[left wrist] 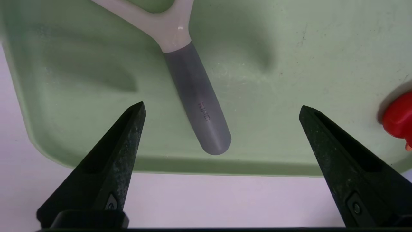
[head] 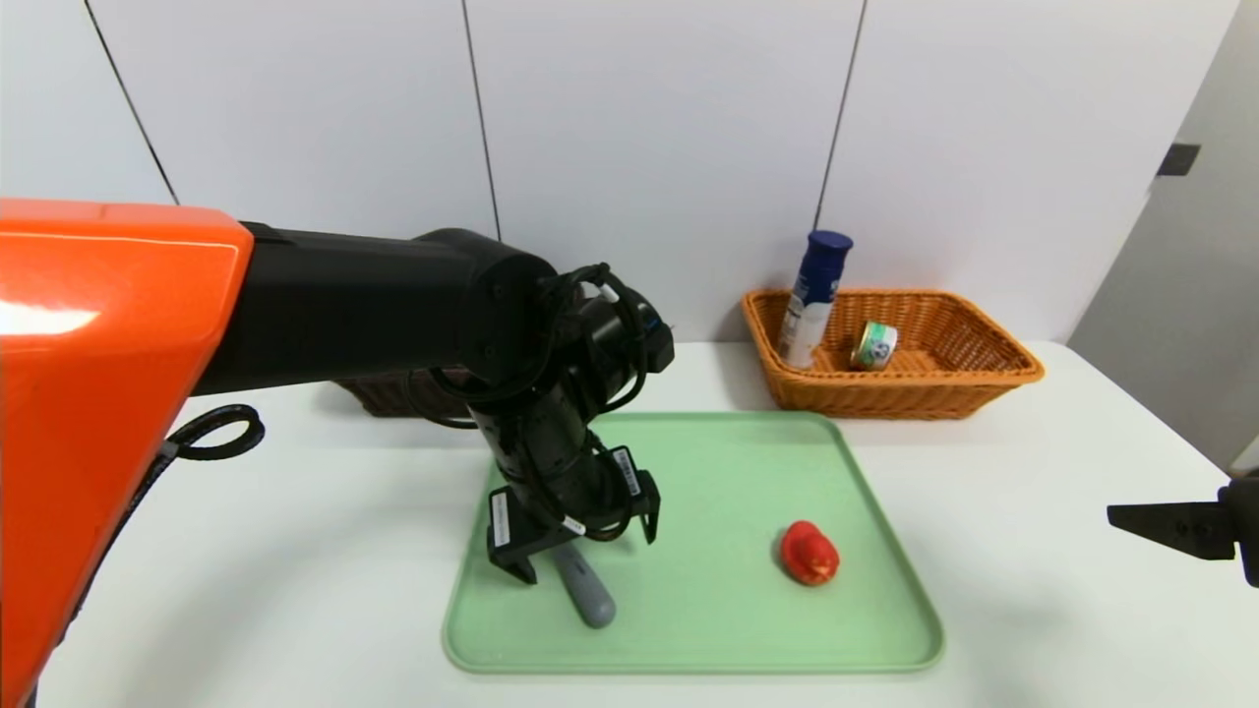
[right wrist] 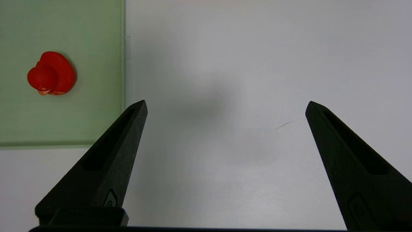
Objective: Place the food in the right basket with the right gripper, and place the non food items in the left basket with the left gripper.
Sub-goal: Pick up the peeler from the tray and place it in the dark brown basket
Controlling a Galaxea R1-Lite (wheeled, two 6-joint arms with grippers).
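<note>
My left gripper [head: 587, 553] hangs open low over the left part of the green tray [head: 708, 629], its jaws wide on either side of the peeler's grey handle [left wrist: 196, 103] without touching it. The peeler's white fork [left wrist: 167, 25] points away from me. A small red lumpy object [head: 809, 553] lies on the tray's right side. The dark-blue bottle [head: 814, 295] and the tin can [head: 873, 344] sit in the orange right basket [head: 885, 398]. The dark left basket [head: 389, 396] is mostly hidden behind my left arm. My right gripper [right wrist: 225, 104] is open and empty above bare table, right of the tray.
The white table [head: 1033, 511] stretches around the tray, with a white wall close behind both baskets. My left arm's orange segment [head: 98, 393] fills the left of the head view. The tray's raised rim [left wrist: 193, 164] runs just before the peeler's handle end.
</note>
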